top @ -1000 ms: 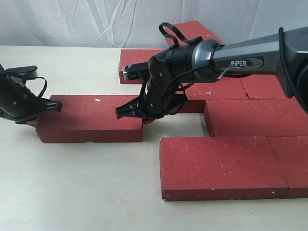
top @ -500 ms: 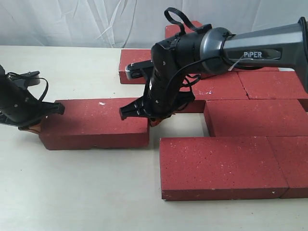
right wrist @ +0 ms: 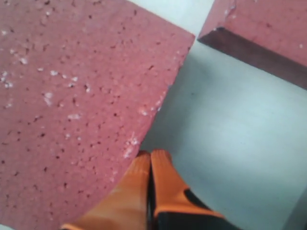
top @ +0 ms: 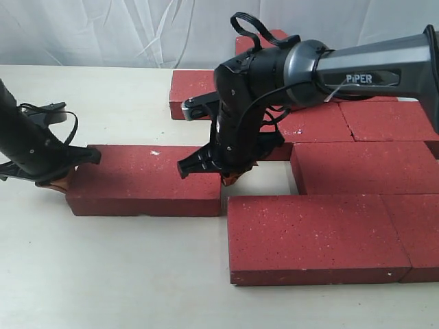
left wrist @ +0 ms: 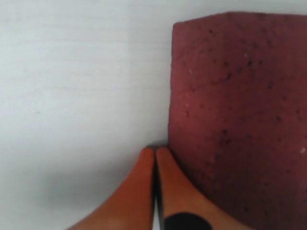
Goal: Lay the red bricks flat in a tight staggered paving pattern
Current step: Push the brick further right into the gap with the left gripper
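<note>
One loose red brick (top: 147,179) lies flat on the table, left of the paved group. My left gripper (top: 58,181) is shut and empty, its orange fingertips (left wrist: 154,151) pressed against the brick (left wrist: 240,120) at its left end. My right gripper (top: 230,177) is also shut and empty, with its tips (right wrist: 151,154) down on the table against the same brick (right wrist: 72,96) at its right end. A narrow gap separates this brick from the front paved brick (top: 319,236). Several more red bricks (top: 363,168) lie flat in staggered rows on the right.
A brick (top: 195,92) lies behind the right arm and another (top: 271,41) at the back by the white curtain. The pale table (top: 103,274) stretches left and forward. A neighbouring brick's edge (right wrist: 264,28) shows beyond the right gripper.
The loose brick has slid to the right toward the paved group. Both grippers have moved right with it, staying shut at its two ends.
</note>
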Available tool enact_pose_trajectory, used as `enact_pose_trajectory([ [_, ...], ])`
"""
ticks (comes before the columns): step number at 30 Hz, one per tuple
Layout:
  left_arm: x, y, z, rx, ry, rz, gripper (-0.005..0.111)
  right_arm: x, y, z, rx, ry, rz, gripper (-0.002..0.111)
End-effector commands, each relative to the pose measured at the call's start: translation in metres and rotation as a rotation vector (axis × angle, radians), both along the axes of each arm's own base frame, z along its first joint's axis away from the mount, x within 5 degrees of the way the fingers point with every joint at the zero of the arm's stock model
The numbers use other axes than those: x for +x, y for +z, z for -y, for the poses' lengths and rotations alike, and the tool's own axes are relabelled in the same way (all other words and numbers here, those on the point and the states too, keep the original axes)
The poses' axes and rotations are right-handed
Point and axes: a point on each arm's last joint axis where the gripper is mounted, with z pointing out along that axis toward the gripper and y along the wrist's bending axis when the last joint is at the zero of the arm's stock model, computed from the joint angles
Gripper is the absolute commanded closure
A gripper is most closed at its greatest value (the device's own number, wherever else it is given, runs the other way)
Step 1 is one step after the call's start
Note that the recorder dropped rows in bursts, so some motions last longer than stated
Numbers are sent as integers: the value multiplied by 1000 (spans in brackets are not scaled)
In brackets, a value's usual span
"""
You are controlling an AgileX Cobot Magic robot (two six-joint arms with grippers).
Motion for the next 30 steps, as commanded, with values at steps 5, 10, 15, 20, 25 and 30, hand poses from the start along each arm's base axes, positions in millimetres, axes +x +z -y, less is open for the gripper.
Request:
enact_pose_trajectory([
  [5,-1,0,12,-7,-29,-4,107,5,9,17,-141,-78,72,109],
  [10,-1,0,12,-9,-25,3,107,10,40,26,-151,-176,218,109],
  [15,0,2,15,-41,-28,17,107,9,56,27,-113,-179,259,109],
  [20,3,4,20,-98,-35,49,107,9,57,26,-102,-180,264,109],
  [25,5,5,21,-106,-47,84,107,9,57,25,-88,-183,262,109],
  [30,7,6,23,-133,-46,100,107,10,57,24,-81,-182,266,109],
])
